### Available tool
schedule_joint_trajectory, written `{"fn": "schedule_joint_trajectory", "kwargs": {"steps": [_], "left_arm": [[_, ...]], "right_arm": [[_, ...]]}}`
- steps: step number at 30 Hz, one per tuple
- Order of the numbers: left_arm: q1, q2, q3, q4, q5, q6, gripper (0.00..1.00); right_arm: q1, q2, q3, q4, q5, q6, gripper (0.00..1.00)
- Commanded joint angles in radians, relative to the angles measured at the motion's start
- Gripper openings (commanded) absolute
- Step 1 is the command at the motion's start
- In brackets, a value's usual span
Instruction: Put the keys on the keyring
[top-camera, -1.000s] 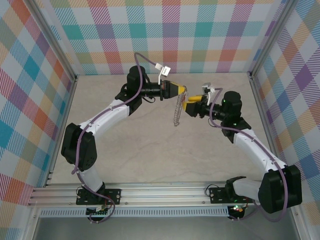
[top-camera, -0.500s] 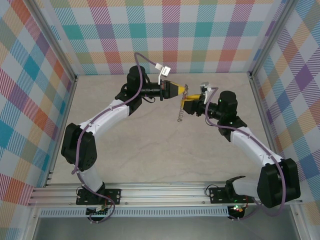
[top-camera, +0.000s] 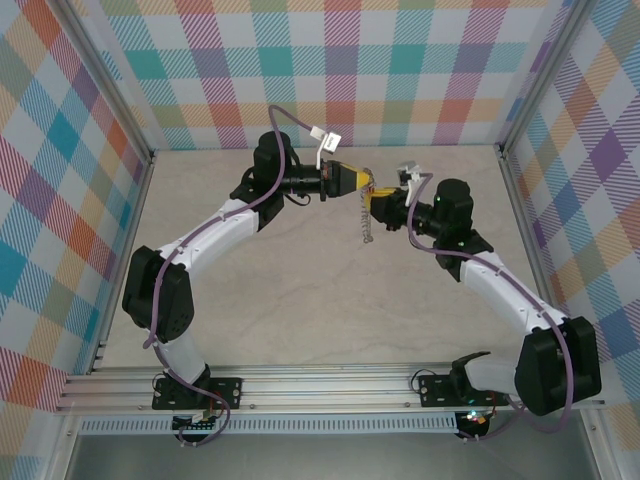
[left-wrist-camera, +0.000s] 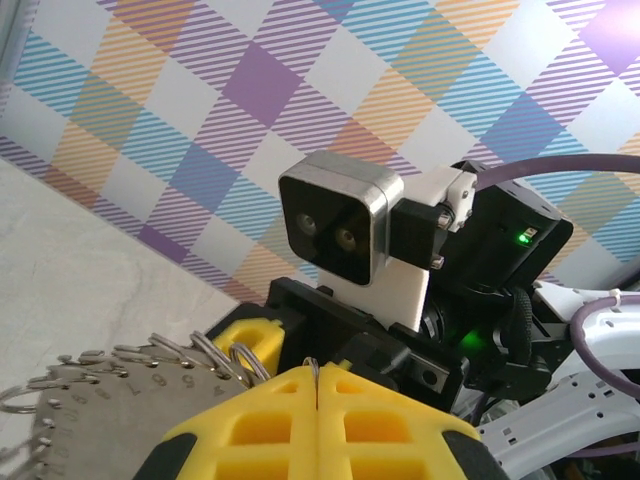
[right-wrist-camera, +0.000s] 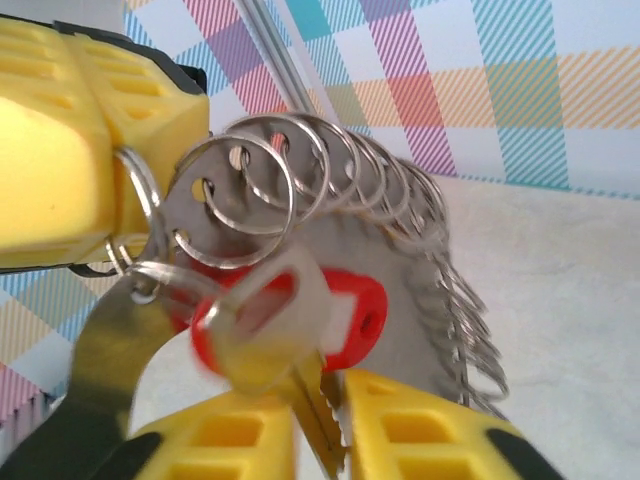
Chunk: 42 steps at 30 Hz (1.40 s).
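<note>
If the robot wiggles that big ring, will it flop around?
The ring itself is probably stiff: it hangs straight from the left gripper without bending. Its little loops look loose, so they would likely swing and jingle. It looks thin, so probably light.

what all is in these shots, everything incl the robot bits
large silver metal keyring strung with small loops: one, silver, hanging mid-table from the left claw
small metal key with a red plastic head: one, silver and red, against the keyring, blade between the right claw's fingers
flat stone-look table: one, beige, under both arms
checked walls: three sides, multicolour, around the table
left arm: one, white and black, purple cable, left side
right arm: one, white and black, purple cable, right side
left claw: one, yellow, shut on the keyring's rim
right claw: one, yellow, closing on the key
</note>
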Motion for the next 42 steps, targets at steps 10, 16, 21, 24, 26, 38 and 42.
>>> {"fn": "schedule_joint_trajectory", "kwargs": {"steps": [10,16,21,24,26,38,42], "left_arm": [[0.002,-0.031,0.011,0.034,-0.02,0.012,0.0],[0.002,-0.031,0.015,0.029,-0.014,0.012,0.0],[0.002,-0.03,0.018,0.026,-0.011,0.012,0.0],[0.002,-0.029,0.016,0.025,-0.01,0.012,0.0],[0.002,-0.029,0.015,0.025,-0.009,0.012,0.0],[0.002,-0.023,0.016,0.009,-0.016,0.016,0.0],[0.002,-0.019,0.016,0.008,-0.014,0.019,0.0]], "right_arm": [[0.005,-0.088,0.071,-0.257,0.044,-0.134,0.0],[0.006,-0.09,0.1,-0.344,0.069,-0.173,0.0],[0.015,-0.097,0.11,-0.368,0.112,-0.19,0.0],[0.019,-0.099,0.12,-0.374,0.137,-0.198,0.0],[0.026,-0.101,0.128,-0.377,0.156,-0.205,0.0],[0.095,-0.121,0.145,-0.353,0.284,-0.272,0.0],[0.106,-0.13,0.141,-0.338,0.345,-0.286,0.0]]}}
